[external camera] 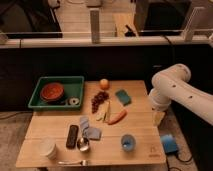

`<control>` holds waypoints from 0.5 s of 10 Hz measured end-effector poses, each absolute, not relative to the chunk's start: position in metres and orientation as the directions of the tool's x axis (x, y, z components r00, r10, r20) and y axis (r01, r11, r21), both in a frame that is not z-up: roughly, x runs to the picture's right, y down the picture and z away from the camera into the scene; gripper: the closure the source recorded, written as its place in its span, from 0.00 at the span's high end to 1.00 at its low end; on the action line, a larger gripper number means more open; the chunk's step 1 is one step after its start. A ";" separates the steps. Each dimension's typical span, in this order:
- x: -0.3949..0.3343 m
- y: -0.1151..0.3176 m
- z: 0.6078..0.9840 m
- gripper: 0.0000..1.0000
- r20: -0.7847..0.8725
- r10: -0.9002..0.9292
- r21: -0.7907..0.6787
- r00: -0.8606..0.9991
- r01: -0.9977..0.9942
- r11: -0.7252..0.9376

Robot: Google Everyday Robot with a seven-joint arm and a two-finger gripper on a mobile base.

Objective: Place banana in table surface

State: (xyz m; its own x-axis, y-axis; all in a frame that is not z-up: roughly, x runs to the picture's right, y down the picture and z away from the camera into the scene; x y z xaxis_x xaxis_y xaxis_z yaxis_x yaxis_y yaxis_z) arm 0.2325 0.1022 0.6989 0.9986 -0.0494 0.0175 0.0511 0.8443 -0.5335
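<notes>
From my seat, the green tray (pixel 37 97) sits at the table's far left corner. It holds a red bowl (pixel 52 91) and, just beside the bowl, a small pale ring-like item (pixel 74 101) that I can't identify. A white cup (pixel 48 147) stands near the front left edge, and a blue cup (pixel 128 142) stands front right of centre. I can see into the blue one.

On the table surface (pixel 142 125), a dark bar-shaped object (pixel 72 136) lies beside a shiny metal cup, with a blue-grey cloth (pixel 89 129) just behind them. Mid-table are dark grapes (pixel 99 100) with an orange (pixel 104 83) beyond them. The banana (pixel 105 111) lies flat on the wood just in front of the grapes. The carrot (pixel 117 117) lies close on its right, and I can't tell whether the two touch. A teal sponge (pixel 123 96) lies further back.

The gripper (pixel 159 118) hangs under the white arm (pixel 175 90) off the table's right edge, well apart from the banana. Its jaws are spread wide with nothing in them. A blue object (pixel 169 144) sits low beside the front right corner. Behind the table runs a pale rail with posts (pixel 95 26) above a dark panel.
</notes>
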 end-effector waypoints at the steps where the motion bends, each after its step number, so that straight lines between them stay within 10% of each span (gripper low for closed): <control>1: 0.229 0.101 0.701 0.80 0.024 -0.055 -0.532 0.998 0.059 0.845; 5: 0.197 0.095 0.714 0.80 0.066 -0.067 -0.526 0.996 0.092 0.845</control>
